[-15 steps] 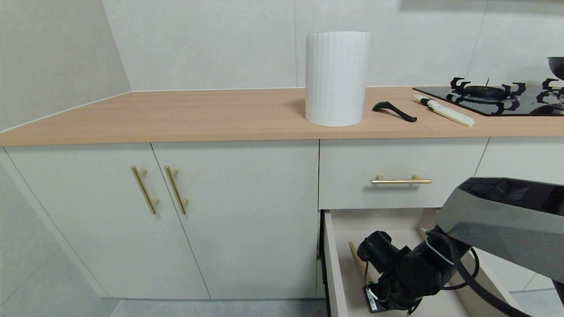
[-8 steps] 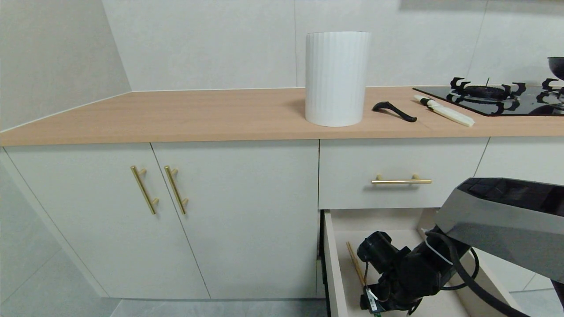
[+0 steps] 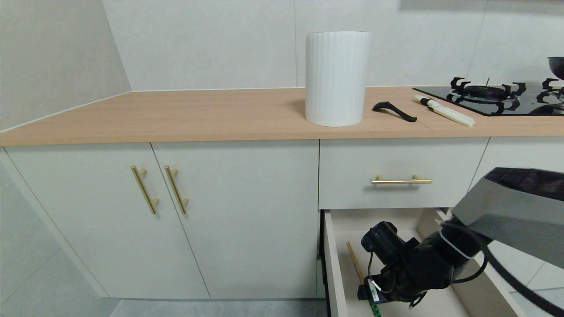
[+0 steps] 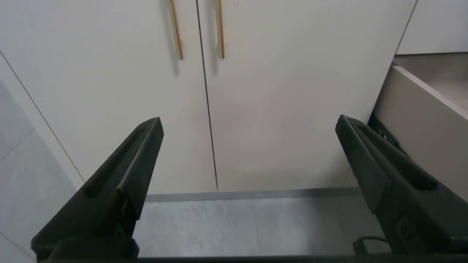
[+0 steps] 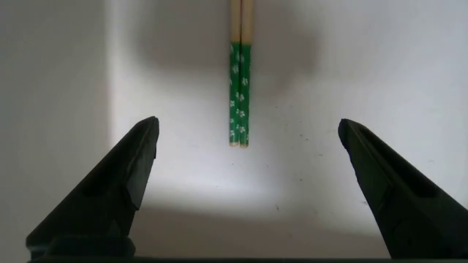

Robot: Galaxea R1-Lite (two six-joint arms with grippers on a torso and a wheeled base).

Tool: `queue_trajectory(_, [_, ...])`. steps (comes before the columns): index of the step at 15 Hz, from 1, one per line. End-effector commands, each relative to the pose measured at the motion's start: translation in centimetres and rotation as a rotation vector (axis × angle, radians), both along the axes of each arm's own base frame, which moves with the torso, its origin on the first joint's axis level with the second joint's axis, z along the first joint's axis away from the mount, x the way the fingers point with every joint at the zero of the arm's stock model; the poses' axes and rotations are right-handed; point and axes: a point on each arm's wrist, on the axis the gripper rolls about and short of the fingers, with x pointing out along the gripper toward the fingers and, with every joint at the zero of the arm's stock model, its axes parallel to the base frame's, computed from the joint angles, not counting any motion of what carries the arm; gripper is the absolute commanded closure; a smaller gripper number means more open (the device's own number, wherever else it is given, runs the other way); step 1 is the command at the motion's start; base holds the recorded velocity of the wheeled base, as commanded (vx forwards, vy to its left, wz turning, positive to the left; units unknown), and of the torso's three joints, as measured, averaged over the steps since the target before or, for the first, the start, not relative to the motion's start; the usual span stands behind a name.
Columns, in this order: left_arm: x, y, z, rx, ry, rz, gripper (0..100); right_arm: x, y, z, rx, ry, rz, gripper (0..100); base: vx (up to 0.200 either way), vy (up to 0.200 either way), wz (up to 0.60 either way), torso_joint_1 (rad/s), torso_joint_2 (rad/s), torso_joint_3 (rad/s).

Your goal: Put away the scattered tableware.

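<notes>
Down in the open drawer [image 3: 333,259], flat on its floor near the left wall: the chopsticks [image 5: 241,73], green ends toward the right gripper [image 5: 247,126]. Fingers there spread wide, holding nothing. Left gripper [image 4: 248,123] equally wide and empty, facing the cabinet doors [image 4: 292,95]. On the countertop [image 3: 198,114]: black utensil [image 3: 393,110], knife [image 3: 444,110].

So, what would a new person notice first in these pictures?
The tall white ribbed cylinder stands on the wooden countertop. Lower down, in the open pale drawer, a pair of wooden chopsticks with green ends lies beneath the open right pincer.
</notes>
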Motion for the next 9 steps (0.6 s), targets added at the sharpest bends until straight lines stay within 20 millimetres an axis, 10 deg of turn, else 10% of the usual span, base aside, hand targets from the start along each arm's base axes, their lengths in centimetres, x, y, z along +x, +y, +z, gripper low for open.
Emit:
queue_trajectory(1, [0.0,0.0,0.0,0.000,0.000,0.000,0,-0.1,-1.3,6.0,0.081,-0.128,-0.027,0,0.000,0.000,0.00,0.000,0.00,0.000])
queue_trajectory(4, [0.0,0.0,0.0,0.000,0.001,0.000,0,-1.4,-5.7,14.0,0.144,-0.277,-0.086,0,0.000,0.000,0.00,0.000,0.00,0.000])
queue_trajectory(9, [0.0,0.0,0.0,0.000,0.000,0.000,0,-3.7,-10.8,19.7,0.108,-0.469,-0.096,0,0.000,0.000,0.00,0.000,0.00,0.000])
